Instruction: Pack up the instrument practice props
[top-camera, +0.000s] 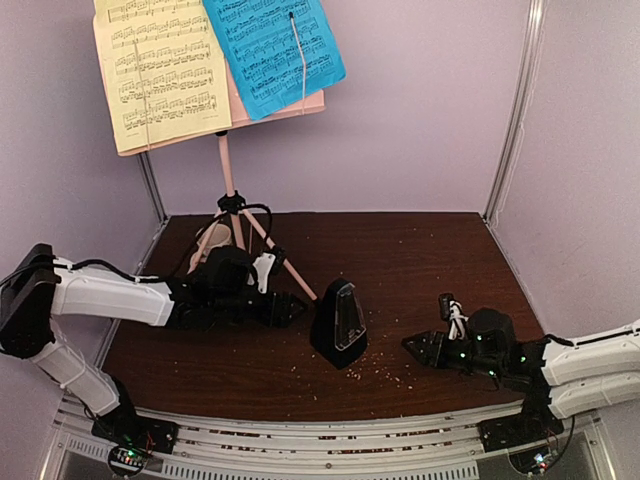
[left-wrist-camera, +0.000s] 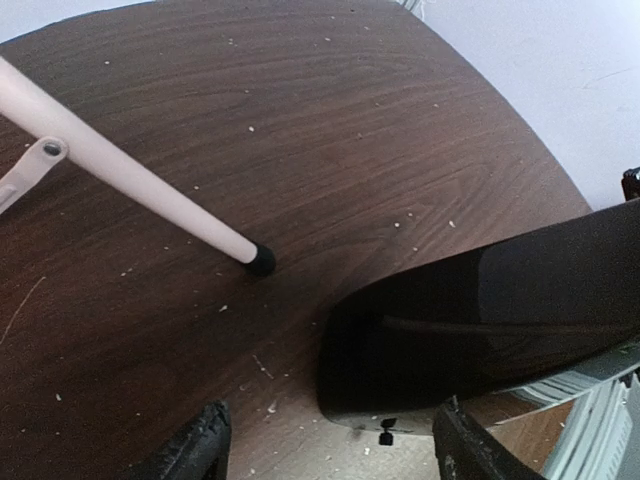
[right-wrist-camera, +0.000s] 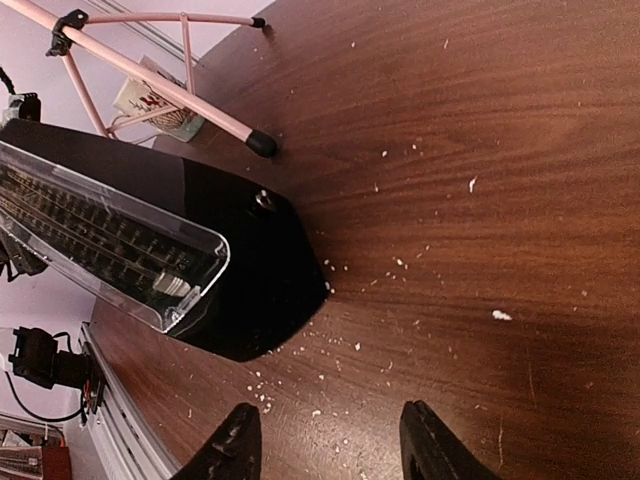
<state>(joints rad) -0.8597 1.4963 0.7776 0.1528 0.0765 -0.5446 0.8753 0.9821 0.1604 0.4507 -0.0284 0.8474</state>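
The pink music stand (top-camera: 228, 165) stands at the back left on tripod legs, holding a yellow page (top-camera: 160, 70) and a blue page (top-camera: 272, 50). The black pyramid metronome (top-camera: 338, 322) with its clear cover stands mid-table. My left gripper (top-camera: 297, 308) is open and empty just left of the metronome (left-wrist-camera: 480, 320), near a stand leg (left-wrist-camera: 150, 195). My right gripper (top-camera: 412, 345) is open and empty to the right of the metronome (right-wrist-camera: 200, 270), a short gap away.
A beige mug (top-camera: 213, 240) sits behind the left arm by the stand's legs; it also shows in the right wrist view (right-wrist-camera: 150, 105). Pale crumbs are scattered on the dark wood table (top-camera: 420, 270). Purple walls close in the back and sides.
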